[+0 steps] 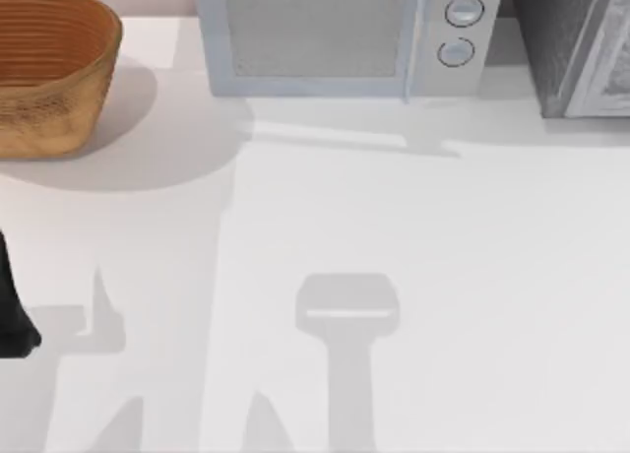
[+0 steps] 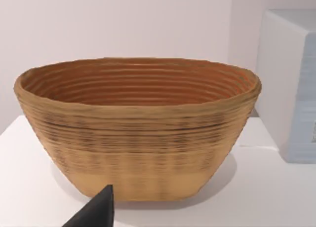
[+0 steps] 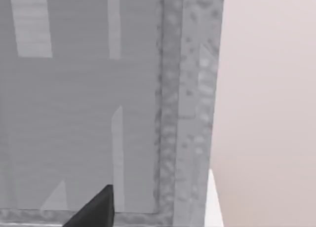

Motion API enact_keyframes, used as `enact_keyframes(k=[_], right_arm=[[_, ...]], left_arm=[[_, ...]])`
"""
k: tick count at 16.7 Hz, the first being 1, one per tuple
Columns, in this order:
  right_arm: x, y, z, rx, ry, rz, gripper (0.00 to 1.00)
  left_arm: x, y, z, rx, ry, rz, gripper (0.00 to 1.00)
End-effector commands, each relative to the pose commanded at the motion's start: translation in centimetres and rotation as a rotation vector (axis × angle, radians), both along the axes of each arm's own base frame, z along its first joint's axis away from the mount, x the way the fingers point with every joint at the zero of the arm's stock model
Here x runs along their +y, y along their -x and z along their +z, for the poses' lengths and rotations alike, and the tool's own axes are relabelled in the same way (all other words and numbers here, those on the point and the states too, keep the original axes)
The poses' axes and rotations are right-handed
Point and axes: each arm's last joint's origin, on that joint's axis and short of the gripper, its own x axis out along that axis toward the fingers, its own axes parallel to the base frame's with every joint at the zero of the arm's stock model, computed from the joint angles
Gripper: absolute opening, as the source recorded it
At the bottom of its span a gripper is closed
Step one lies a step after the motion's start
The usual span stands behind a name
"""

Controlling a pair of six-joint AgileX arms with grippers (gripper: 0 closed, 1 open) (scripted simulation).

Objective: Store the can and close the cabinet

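My left arm (image 1: 12, 305) at left edge of frame, hand state unreadable. Can location unknown. Cabinet (image 1: 581, 44) upper right, right hand state unclear. Risk: closing cabinet without can stored.

Ribbed woven basket (image 1: 49, 69), speckled cabinet (image 1: 576, 49)

Your cabinet (image 1: 576, 44) stands at the table's (image 1: 443, 276) far right corner, a grey speckled box cut off by the top view's edge. In the right wrist view you face its flat grey panel (image 3: 84, 98) and speckled edge frame (image 3: 190, 103).
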Motion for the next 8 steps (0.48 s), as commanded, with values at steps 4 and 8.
enact_keyframes(k=[4,8], right_arm=[[-1.5,-0.6,3.1,0.015,-0.035,-0.013,1.00],[-2.4,-0.9,7.0,0.017,-0.043,-0.023,1.00]], left_arm=[[0.0,0.0,0.0,0.000,0.000,0.000,1.00],[0.0,0.0,0.0,0.000,0.000,0.000,1.00]])
